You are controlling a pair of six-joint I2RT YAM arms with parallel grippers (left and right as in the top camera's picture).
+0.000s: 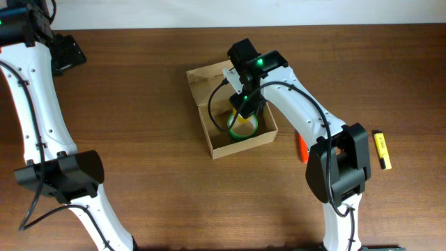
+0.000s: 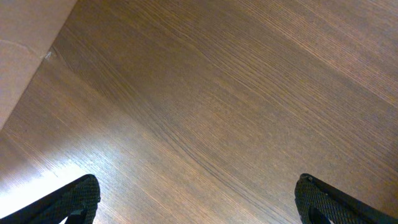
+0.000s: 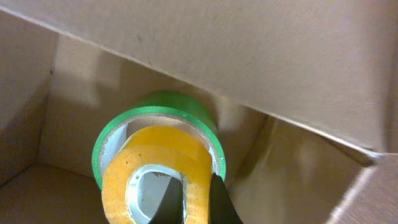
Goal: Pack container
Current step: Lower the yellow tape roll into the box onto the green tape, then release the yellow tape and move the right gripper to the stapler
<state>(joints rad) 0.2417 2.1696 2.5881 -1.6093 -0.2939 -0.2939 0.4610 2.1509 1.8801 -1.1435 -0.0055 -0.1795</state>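
Note:
The container (image 1: 209,143) is a tan cardboard box with its flap lid (image 1: 204,79) open, at the table's middle. A green tape roll (image 1: 255,128) lies inside it. My right gripper (image 1: 245,106) reaches into the box and is shut on a yellow tape roll (image 1: 241,120). In the right wrist view one finger passes through the yellow roll's (image 3: 155,158) core and the other presses its outer side (image 3: 200,194), just above the green roll (image 3: 171,102), with the box wall (image 3: 249,50) behind. My left gripper (image 1: 66,52) is open and empty at the far left; its view shows bare wood between the fingers (image 2: 198,198).
An orange pen (image 1: 302,148) lies right of the box beside my right arm. A yellow highlighter (image 1: 382,150) lies near the right edge. A pale tan surface (image 2: 22,43) fills the top left corner of the left wrist view.

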